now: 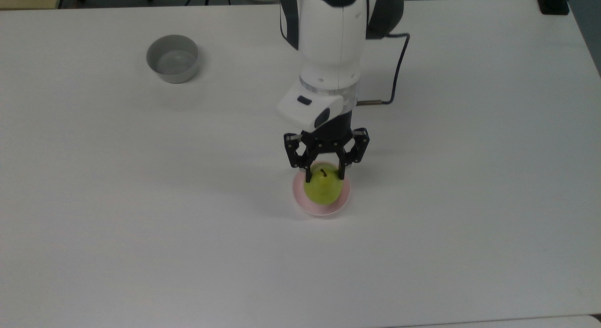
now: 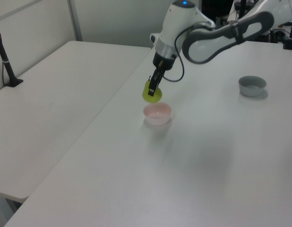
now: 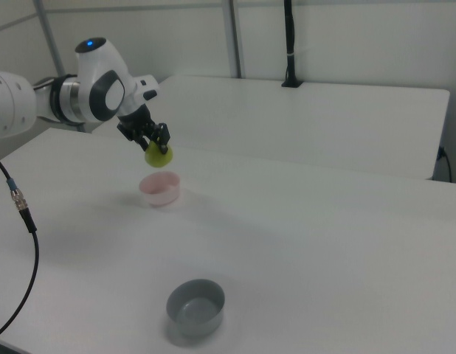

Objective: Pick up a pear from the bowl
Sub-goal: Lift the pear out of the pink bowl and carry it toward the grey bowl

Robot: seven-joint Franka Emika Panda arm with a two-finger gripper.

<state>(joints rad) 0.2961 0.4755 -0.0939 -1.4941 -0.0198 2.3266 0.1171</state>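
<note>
The yellow-green pear hangs in the air, clear above the pale pink bowl. My gripper is shut on the pear, one black finger on each side of its upper part near the dark stem. In the top view the pear covers most of the bowl. The left view shows the bowl's smooth inside with nothing in it.
A grey bowl stands apart on the white table. A second white table adjoins along the left view's left. A dark cable loops off my wrist.
</note>
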